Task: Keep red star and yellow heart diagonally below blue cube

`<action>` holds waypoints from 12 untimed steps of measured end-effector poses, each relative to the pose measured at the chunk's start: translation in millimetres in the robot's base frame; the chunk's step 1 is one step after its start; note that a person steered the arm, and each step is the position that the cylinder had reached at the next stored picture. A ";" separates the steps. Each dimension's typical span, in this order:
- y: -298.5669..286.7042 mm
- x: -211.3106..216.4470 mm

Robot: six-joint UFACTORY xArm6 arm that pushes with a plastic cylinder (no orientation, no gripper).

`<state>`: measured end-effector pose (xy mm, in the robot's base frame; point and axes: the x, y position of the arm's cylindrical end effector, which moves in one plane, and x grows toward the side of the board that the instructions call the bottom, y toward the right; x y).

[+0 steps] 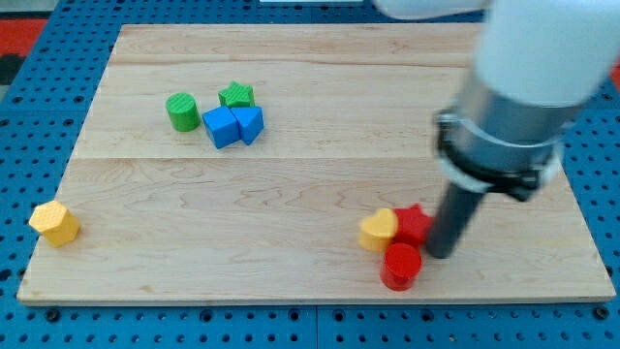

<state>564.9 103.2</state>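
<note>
**Nudging the star and heart, with the cube far off**

Pushing well here means we keep our tip [441, 254] low against the red star [415, 224] and move it slowly, so that the star carries the yellow heart [378, 231] along instead of slipping past it. Our tip sits at the star's right edge, touching it or just beside it; we cannot tell which. We judge a push toward the view's left would drive both blocks together, since the heart touches the star on that side. The red cylinder [401, 267] lies just below the pair and could be dragged along, so we should watch for that. We carry no hand, only the dark rod, so nothing is open, closed or gripped.

The star is small and bright red, its points partly hidden by the rod. The heart is a rounded yellow piece. Both rest low on the wooden surface [320, 87], toward the view's right. The blue cube [221, 127] sits well apart at the upper left, touching a blue wedge-like block [249, 123], with a green star [236, 95] and green cylinder [181, 111] close by. A yellow hexagonal block [54, 224] lies alone at the far left.
</note>
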 end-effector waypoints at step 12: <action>-116.8 -131.0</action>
